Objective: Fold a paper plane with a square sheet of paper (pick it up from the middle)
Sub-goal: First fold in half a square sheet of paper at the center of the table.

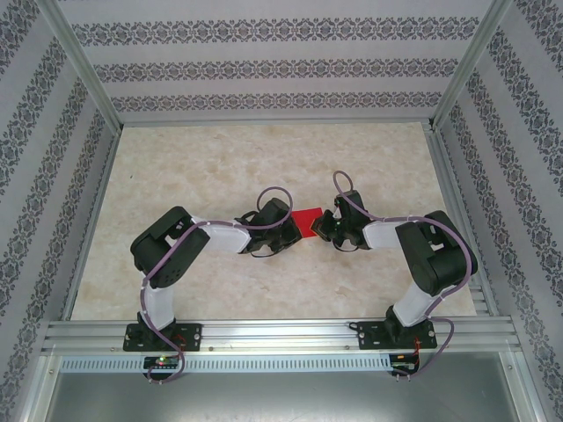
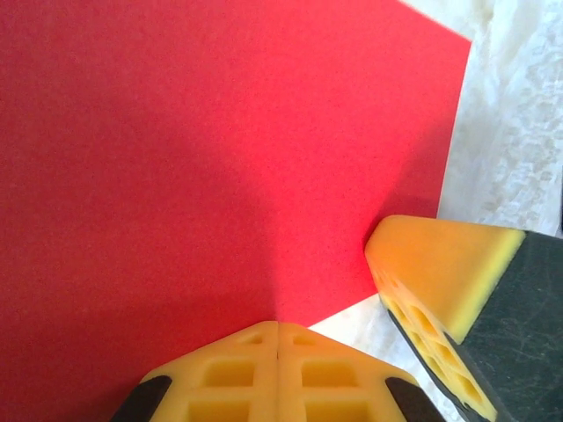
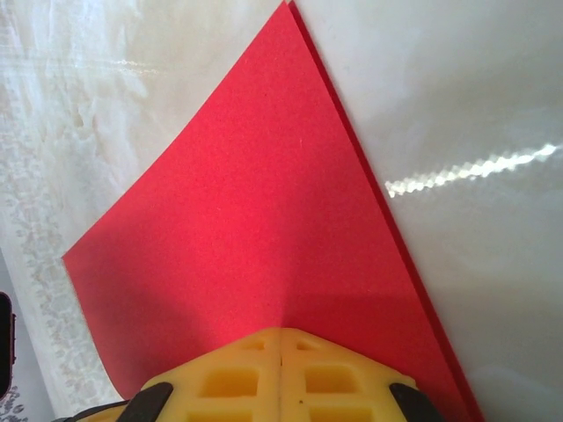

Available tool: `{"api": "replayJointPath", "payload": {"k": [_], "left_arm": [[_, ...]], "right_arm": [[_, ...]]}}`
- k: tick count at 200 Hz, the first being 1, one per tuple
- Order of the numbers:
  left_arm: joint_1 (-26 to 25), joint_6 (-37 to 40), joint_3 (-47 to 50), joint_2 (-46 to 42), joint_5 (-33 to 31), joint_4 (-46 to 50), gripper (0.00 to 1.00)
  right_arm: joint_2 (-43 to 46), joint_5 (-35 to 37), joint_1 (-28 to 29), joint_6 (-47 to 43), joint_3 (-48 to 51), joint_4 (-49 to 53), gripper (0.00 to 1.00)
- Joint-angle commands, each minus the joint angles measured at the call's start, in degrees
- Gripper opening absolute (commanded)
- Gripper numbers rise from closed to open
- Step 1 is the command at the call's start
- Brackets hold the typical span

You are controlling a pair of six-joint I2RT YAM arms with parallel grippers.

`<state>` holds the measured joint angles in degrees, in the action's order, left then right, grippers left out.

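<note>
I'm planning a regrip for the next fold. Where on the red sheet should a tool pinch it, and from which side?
Pinch the red sheet at its edge, probably coming in low from the side: it is thin and nearly flat, so only an edge can be pinched. The left tool and right tool are shut with their tips pressing on top of it.

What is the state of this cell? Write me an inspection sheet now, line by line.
Surface: pale marbled tabletop, glossy.
Job's things: square sheet of paper, red, held down by both grippers; the right wrist view shows two layered edges along one side.
Clutter: nothing seen.
Grippers: left gripper and right gripper, both shut, tips resting on top of the paper.
Cables: purple cables looped along both arms.
Surroundings: patterned walls, aluminium frame.
</note>
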<state>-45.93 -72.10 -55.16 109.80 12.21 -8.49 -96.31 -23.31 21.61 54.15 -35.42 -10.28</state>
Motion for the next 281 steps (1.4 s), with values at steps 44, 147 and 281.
{"api": "replayJointPath", "payload": {"k": [44,147,281], "left_arm": [[-0.5,0.8,0.1,-0.8,-2.6,-6.4,0.00],[0.1,-4.3,2.5,-1.5,-9.5,4.5,0.00],[2.6,-11.2,12.8,-9.1,-18.0,15.4,0.00]], "right_arm": [[-3.3,2.5,-0.7,0.0,1.9,3.8,0.00],[-4.6,4.0,-0.9,-0.1,1.6,6.7,0.00],[-6.3,6.1,-2.5,-0.1,3.0,8.1,0.00]]}}
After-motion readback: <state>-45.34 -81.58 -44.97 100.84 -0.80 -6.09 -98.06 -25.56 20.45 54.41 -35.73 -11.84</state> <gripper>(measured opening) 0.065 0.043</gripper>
